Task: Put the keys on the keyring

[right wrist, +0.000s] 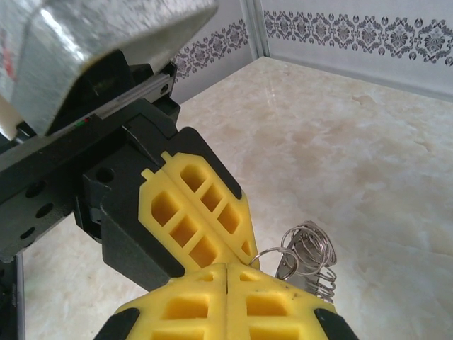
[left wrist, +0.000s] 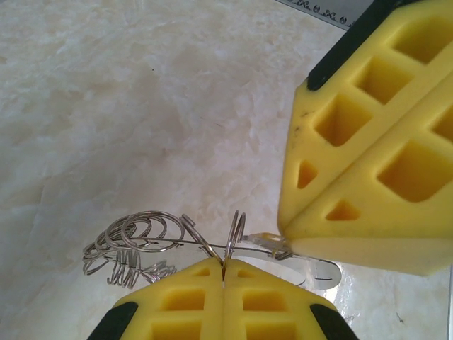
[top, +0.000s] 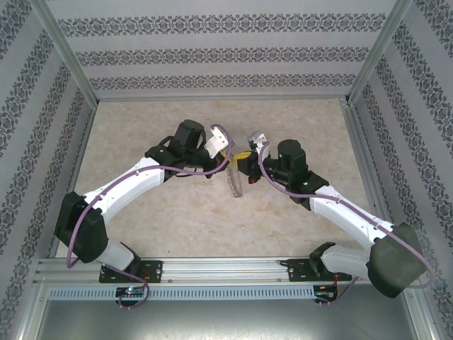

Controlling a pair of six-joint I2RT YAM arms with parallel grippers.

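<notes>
In the middle of the table (top: 177, 212), the two arms reach in from either side and meet almost nose to nose, well above the pale marbled surface. The left gripper (top: 228, 157) has its jaws pressed together. From its own wrist camera the yellow pads (left wrist: 177, 301) are flush against each other, with a thin wire of the keyring (left wrist: 152, 244) running straight into the seam, so it is clamped on the ring.

The keyring hangs there off the table. A cluster of small silver loops (top: 234, 183) bunches out to one side of the pinch, and from above it dangles just below and between the two grippers.

The right gripper (top: 244, 161) comes in at an angle, its jaws also tight together. Its tip (left wrist: 290, 230) touches the ring's wire just beside the left jaws. A small pale-yellow sliver, which looks like the tag of the keys (left wrist: 265, 239), is nipped at that tip right against the wire. The metal key itself is too small for me to make out. From the right wrist, the closed right gripper (right wrist: 226, 273) sits touching the left gripper (right wrist: 237, 237), with the keyring's loops (right wrist: 308, 255) sprouting just beside them.
</notes>
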